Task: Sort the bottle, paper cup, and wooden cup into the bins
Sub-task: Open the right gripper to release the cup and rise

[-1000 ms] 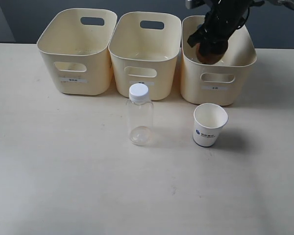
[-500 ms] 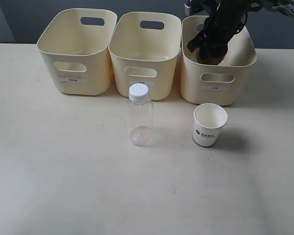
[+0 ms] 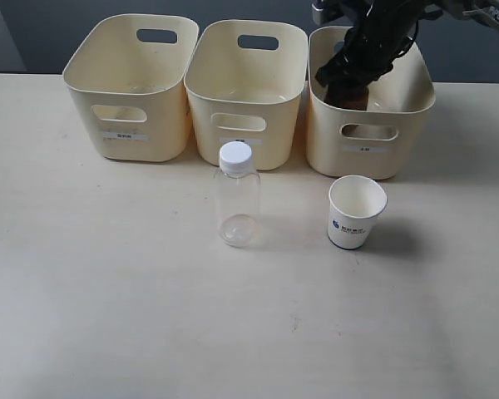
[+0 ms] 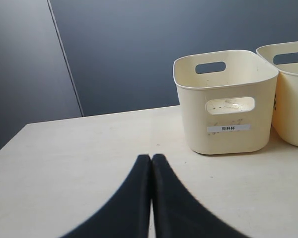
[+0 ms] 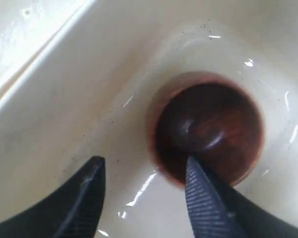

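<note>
Now upright, mouth up, axis vertical: wooden cup (image 5: 208, 131) in the 3 o'clock bin (image 3: 395, 125). Right gripper (image 5: 144, 191) spread wide, one finger inside cup; left gripper (image 4: 150, 163) pinched closed.

We look straight down into a cream bin (image 5: 64, 74), its glossy floor speckled with dark specks. The wooden cup (image 5: 208, 131) stands upright on that floor, mouth up, its dark reddish inside showing. Our right pincer (image 5: 144, 191) is spread apart, one finger (image 5: 208, 198) overlapping the cup's rim.
</note>
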